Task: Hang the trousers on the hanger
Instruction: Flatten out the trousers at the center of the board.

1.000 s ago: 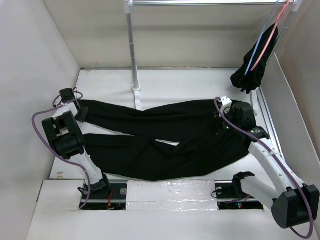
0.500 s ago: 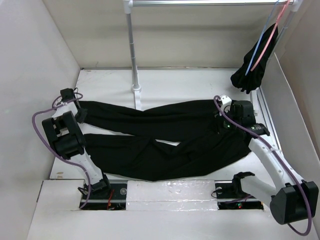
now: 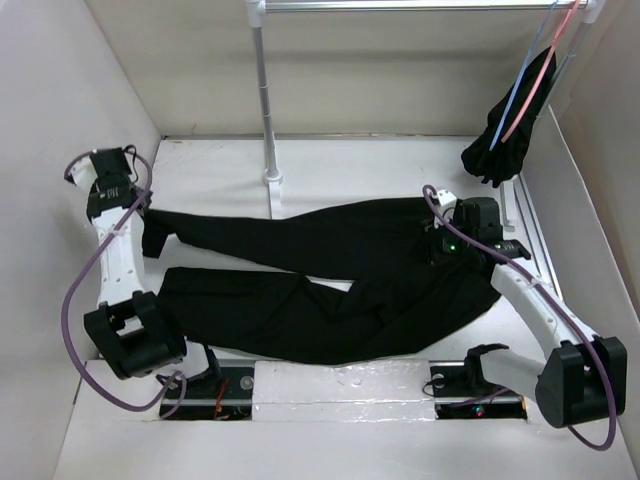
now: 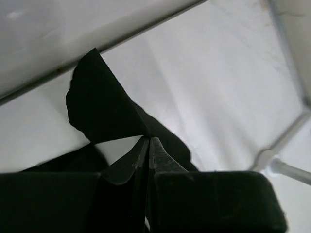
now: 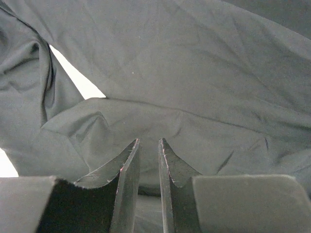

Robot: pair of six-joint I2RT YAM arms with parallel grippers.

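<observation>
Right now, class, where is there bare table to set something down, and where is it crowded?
Bare table runs along the back, between the trousers and the wall, either side of the rack post. A thin sliver shows between the legs. The middle, front and right are crowded with cloth and the right arm.

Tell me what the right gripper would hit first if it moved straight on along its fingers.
The trousers. In the wrist view the right gripper points at their black fabric, which covers nearly everything ahead of the fingertips. From the top view this is probably the waist end. The gap to the cloth is unclear.
</observation>
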